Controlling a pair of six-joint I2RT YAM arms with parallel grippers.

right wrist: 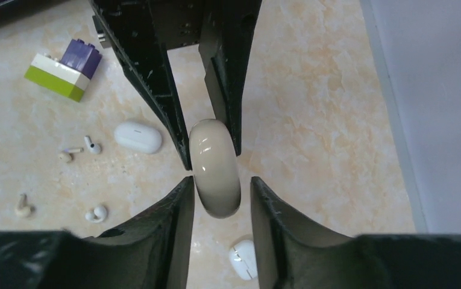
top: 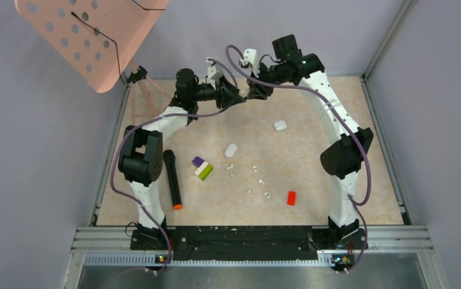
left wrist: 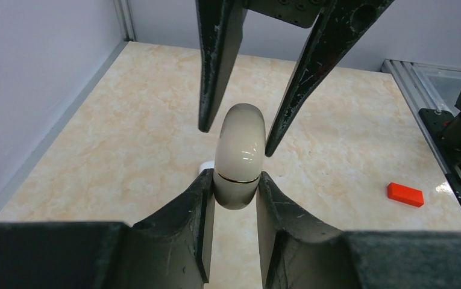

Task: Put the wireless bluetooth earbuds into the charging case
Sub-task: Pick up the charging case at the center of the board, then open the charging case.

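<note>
Well above the tabletop [top: 318, 153], the left gripper [left wrist: 235, 176] has its jaws clenched on the base of the case [left wrist: 240, 138]. The right gripper [right wrist: 221, 180] flanks the lid, jaws released. The case's long axis runs gripper to gripper, lid facing up. Hazard: the smooth, rounded shell may twist or slip out during lid opening. The earbuds [right wrist: 92, 146] lie scattered on the tabletop, not yet inserted.
</note>
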